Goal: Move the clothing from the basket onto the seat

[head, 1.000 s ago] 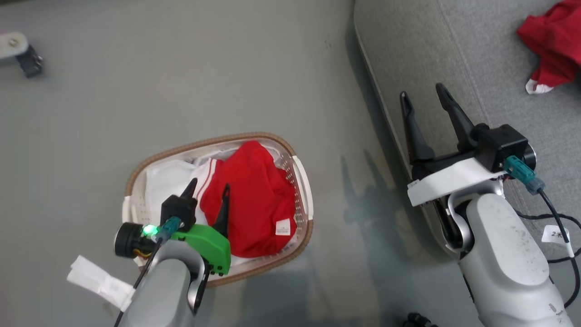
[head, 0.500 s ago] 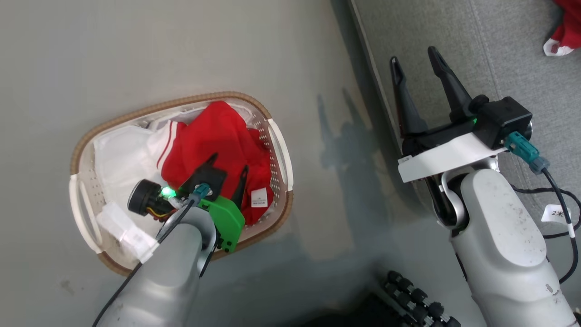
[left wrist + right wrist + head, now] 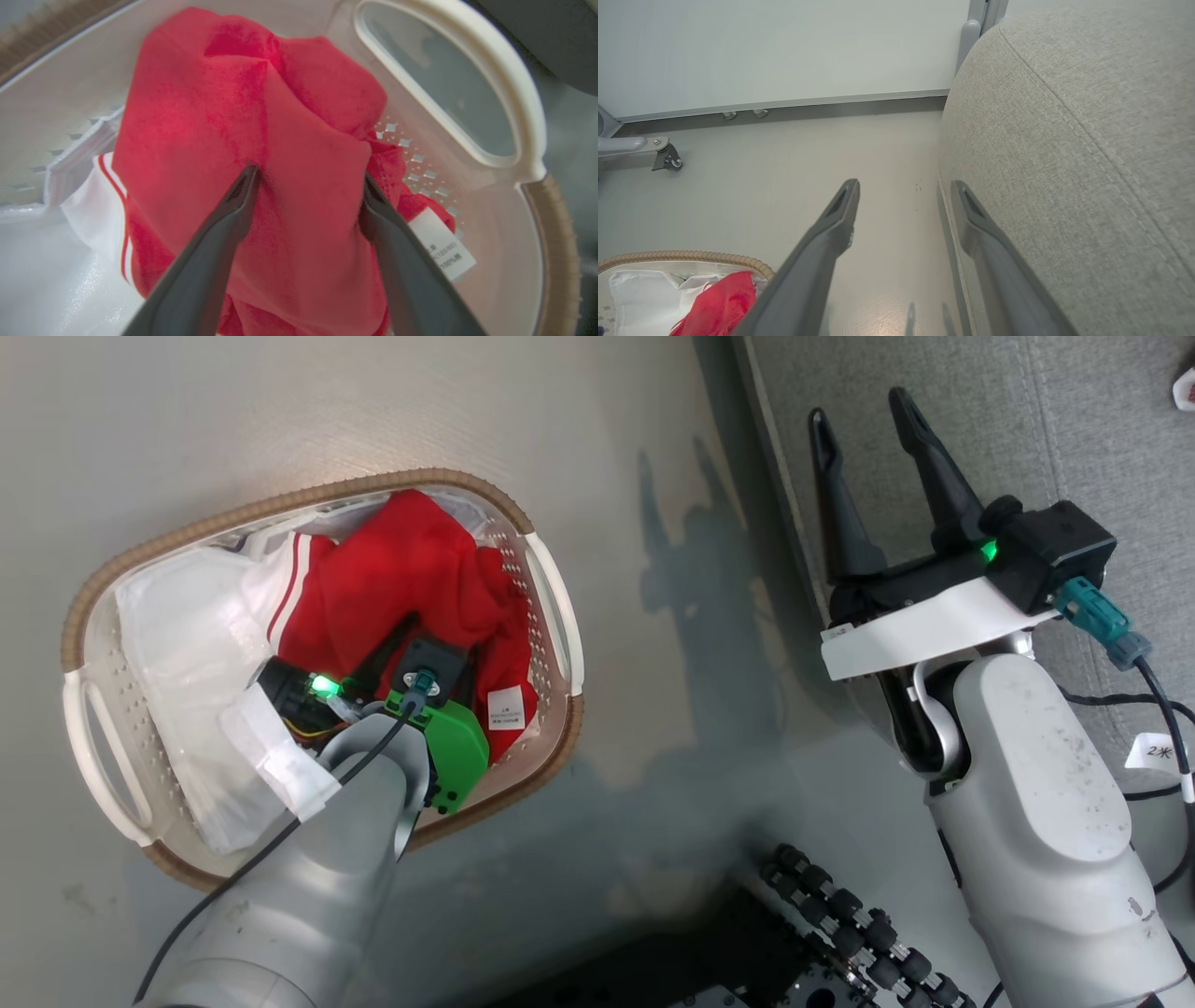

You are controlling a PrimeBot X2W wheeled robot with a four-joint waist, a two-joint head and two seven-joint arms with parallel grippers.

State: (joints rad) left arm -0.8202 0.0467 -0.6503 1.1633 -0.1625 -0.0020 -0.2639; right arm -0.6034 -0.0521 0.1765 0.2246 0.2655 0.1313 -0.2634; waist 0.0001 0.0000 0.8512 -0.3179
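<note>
A bright red fabric garment (image 3: 224,116) lies unlifted in the oval white perforated basket (image 3: 280,504), left gripper (image 3: 309,173) fingers spread astride its fold, right gripper (image 3: 861,406) open, empty, beside the grey upholstered seat (image 3: 1027,429).

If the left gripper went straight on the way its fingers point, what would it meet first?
The red clothing in the basket. The left gripper is open with a raised fold between its fingers, the tips seemingly touching the fabric; exact depth is unclear.
</note>
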